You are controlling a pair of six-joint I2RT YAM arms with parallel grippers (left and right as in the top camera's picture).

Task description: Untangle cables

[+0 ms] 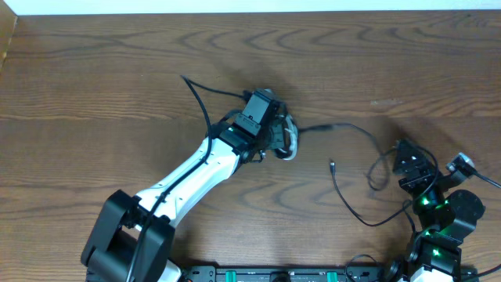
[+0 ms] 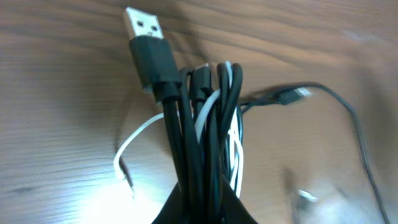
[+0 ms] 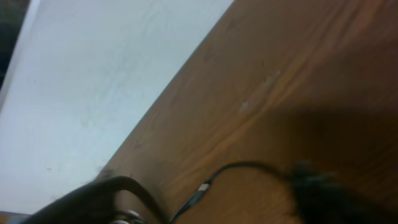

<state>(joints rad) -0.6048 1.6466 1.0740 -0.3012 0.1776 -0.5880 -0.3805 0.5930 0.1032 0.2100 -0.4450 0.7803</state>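
Left jaws are clamped on the cable bundle (image 2: 205, 124), black and white strands pinched together around the middle of the wooden surface (image 1: 117, 47). On the wrist cam, a USB-A plug (image 2: 147, 38) sticks out of the top of the bunch and the white cable (image 2: 134, 140) curls off sideways. One black cable (image 1: 356, 133) trails from the bundle over toward the right arm (image 1: 438, 207) and loops near its jaws. The right wrist view is a blurry mess, but those jaws are apart.
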